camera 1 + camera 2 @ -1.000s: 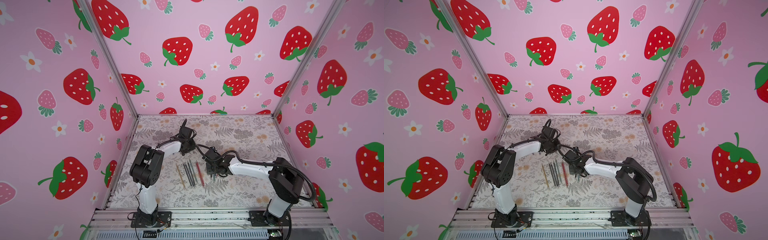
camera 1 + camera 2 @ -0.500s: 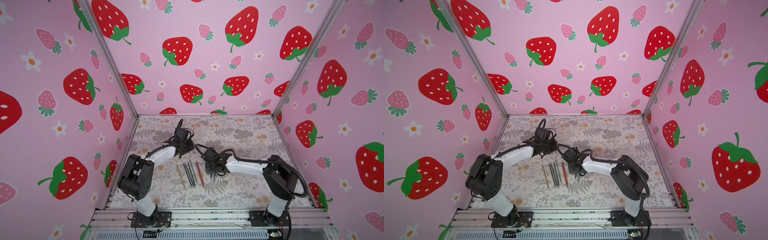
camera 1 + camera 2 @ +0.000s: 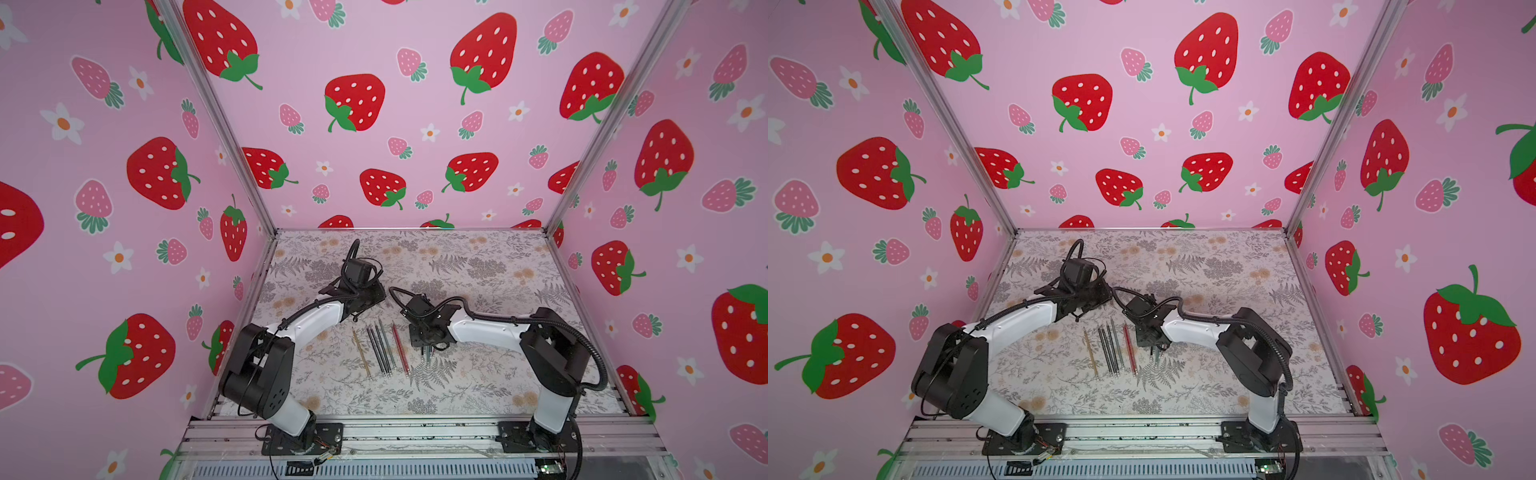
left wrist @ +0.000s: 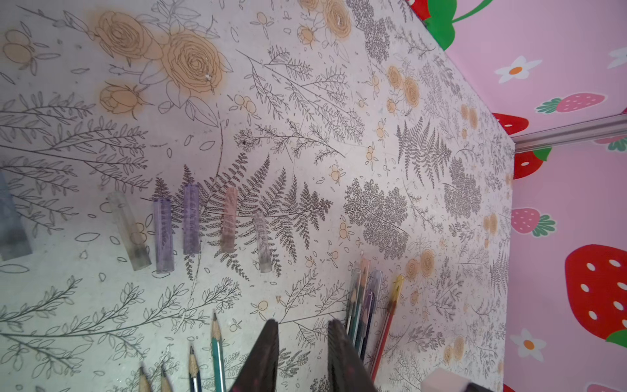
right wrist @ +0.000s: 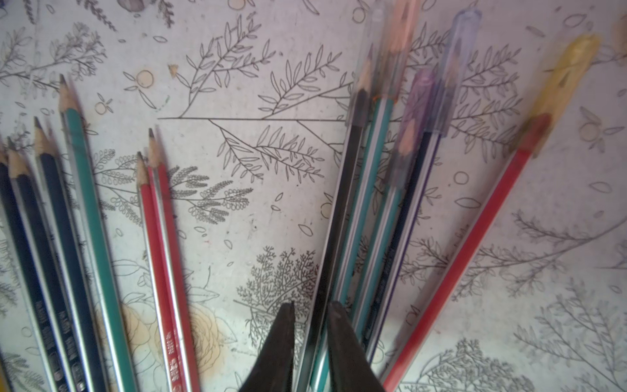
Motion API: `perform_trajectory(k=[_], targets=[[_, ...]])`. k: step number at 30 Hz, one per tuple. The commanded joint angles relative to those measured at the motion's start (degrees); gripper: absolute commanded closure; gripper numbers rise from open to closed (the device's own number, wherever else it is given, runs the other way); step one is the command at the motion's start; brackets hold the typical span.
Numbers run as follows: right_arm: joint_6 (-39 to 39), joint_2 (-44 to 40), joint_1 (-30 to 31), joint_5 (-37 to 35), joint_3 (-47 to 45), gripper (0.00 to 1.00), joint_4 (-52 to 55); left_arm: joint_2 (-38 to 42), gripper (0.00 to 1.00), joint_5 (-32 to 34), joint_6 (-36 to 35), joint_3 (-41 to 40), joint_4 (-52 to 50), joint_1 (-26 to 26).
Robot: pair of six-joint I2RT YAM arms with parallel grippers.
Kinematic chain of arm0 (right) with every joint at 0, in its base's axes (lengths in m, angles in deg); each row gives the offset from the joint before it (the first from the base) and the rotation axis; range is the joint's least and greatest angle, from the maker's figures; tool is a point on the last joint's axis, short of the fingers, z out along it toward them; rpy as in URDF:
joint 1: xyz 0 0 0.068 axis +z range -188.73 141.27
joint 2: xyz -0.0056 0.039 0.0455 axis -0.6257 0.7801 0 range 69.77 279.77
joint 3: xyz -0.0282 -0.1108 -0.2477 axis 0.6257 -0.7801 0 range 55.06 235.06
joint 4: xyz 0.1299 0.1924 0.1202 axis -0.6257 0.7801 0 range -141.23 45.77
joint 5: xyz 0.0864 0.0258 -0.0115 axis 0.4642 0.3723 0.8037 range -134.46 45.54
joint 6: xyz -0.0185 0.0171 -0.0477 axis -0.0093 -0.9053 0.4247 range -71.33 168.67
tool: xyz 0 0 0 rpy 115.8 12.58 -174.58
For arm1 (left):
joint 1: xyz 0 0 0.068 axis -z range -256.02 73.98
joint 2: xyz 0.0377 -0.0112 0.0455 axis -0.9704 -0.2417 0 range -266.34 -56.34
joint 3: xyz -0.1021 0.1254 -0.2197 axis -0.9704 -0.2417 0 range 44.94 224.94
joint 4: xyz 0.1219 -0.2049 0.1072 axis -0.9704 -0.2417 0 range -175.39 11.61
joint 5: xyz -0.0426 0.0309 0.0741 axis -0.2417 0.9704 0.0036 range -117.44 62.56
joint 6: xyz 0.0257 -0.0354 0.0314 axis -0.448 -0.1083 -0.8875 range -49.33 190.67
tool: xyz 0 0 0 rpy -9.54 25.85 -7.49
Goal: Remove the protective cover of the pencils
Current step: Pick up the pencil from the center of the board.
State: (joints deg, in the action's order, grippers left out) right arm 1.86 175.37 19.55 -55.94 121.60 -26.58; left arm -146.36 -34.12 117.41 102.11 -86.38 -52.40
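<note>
Several uncapped pencils lie side by side mid-table, points away from the front rail. In the right wrist view they are to one side. On the other side lie several capped pencils, among them a red one with a yellow cover. My right gripper is down on that bundle, part open over the shaft of a black pencil with a clear cover. My left gripper stands open and empty just behind the pencil points, beside the capped pencils.
Several loose covers, clear, purple and pink, lie in a row on the floral mat beyond the left gripper. A pale part of the right arm sits near the capped bundle. Pink strawberry walls close in three sides. A metal rail runs along the front.
The left arm's shoulder and elbow have swung down toward the front left, and its gripper has drifted slightly left. The right gripper has stayed over the capped bundle.
</note>
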Motion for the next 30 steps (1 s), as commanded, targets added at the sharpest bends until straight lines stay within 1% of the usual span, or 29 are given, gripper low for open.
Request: perform_trajectory(k=[1,8,10,13,15,20,26,28,30], targets=[[-0.96,1.48,-0.44,0.23,1.60,0.79,1.92,1.37,0.71,-0.15,0.39,-0.55,0.35,-0.24],[-2.09,3.48,-1.14,0.97,2.61,0.79,3.14,3.01,0.71,-0.36,0.63,-1.65,0.74,-0.42],[-2.65,3.98,-1.22,0.47,3.25,0.77,4.59,3.72,0.71,-0.26,0.76,-2.10,0.78,-0.57],[-3.44,5.25,-1.24,0.15,4.97,0.70,7.17,5.46,0.71,0.13,1.09,-3.27,1.23,-0.74],[-3.62,6.42,-1.32,0.28,6.06,0.69,8.30,6.70,0.71,0.32,1.46,-4.48,2.04,-0.89],[-3.67,9.02,-1.38,1.53,7.85,0.69,8.93,11.02,0.71,1.87,2.81,-8.46,4.09,-1.62],[-3.64,10.63,-1.50,2.83,8.93,0.71,9.00,18.36,0.67,4.83,3.97,-13.76,5.80,-2.94],[-3.40,11.02,-1.59,3.18,9.30,0.75,8.98,21.36,0.66,6.24,4.28,-15.87,6.89,-3.18],[-3.43,11.33,-1.57,3.36,9.41,0.78,9.00,23.70,0.61,7.60,4.24,-17.42,7.57,-3.35]])
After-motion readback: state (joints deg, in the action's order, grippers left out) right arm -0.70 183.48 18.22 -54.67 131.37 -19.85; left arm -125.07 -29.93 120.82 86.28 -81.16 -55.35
